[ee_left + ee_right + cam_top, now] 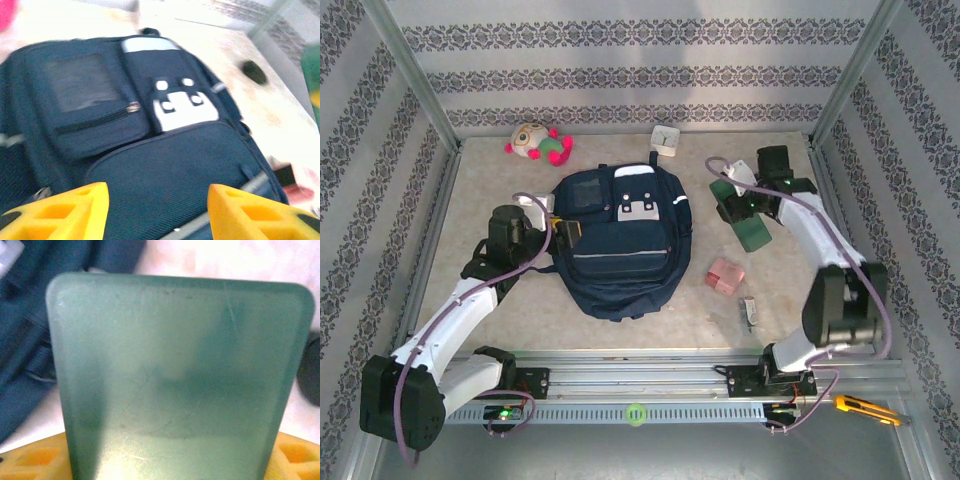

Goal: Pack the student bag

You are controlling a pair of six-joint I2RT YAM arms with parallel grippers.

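the student bag (620,245) lies flat in the middle of the table (490,190), front pockets up. the left gripper (157,200) hangs at the bag's left edge, its yellow fingers (75,207) spread apart over the navy fabric, nothing between them. to the bag's right, the right gripper (738,207) pinches a frosted green plastic case (180,375). a pink box (725,273) sits nearby on the table.

The student bag (165,170) is matt woven cloth; the green box (175,375) looks like frosted, scuffed plastic.
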